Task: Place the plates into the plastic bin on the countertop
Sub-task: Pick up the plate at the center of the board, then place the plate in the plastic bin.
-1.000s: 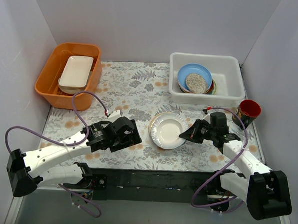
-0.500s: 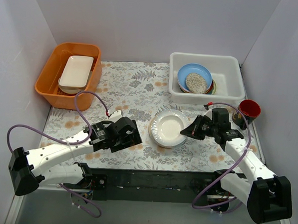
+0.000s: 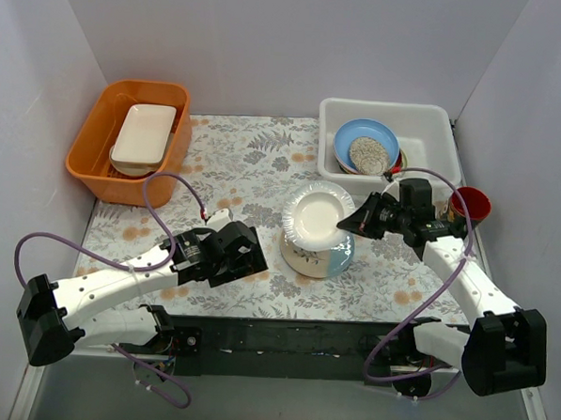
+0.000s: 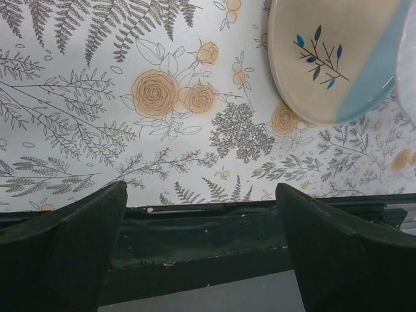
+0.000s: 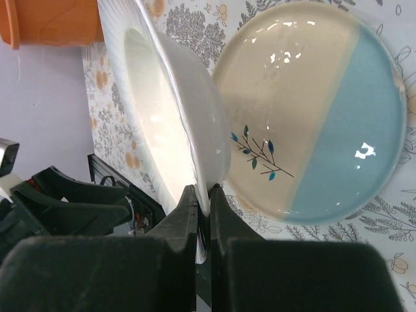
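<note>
Far to the left of the plastic bin [image 3: 424, 166], level with it at the back of the countertop [image 3: 255, 162], stood the orange tub [image 3: 86, 157] with the white rectangular dish [image 3: 143, 132] inside it. My left gripper [image 3: 243, 253] hung low over the leaf print, left of the bin and much nearer my bases. Its jaws were spread wide with nothing between them, and its wrist view showed mostly the print and the table's dark front edge.

Just in front of the bin's left end, the cream-and-blue plate [image 3: 317, 262] lay flat on the countertop. It was off to the right of my left gripper and not touching it. Over that plate, closer to the bin's front wall, was the white plate [image 3: 316, 217], tipped steeply up on edge with its hollow facing away from the bin. My right gripper [image 3: 355, 223] was clamped on that plate's right rim, and the right wrist view showed the fingers pinched tight across the thin edge. I could not tell whether the white plate's lower rim touched the plate beneath it. The white plate was outside the bin, short of its front wall.

Inside the bin, at its left end, lay the light blue plate [image 3: 362, 133] with the speckled plate [image 3: 368, 155] on top of it and more plates under them. The red cup [image 3: 469, 203] stood just off the bin's front right corner.
</note>
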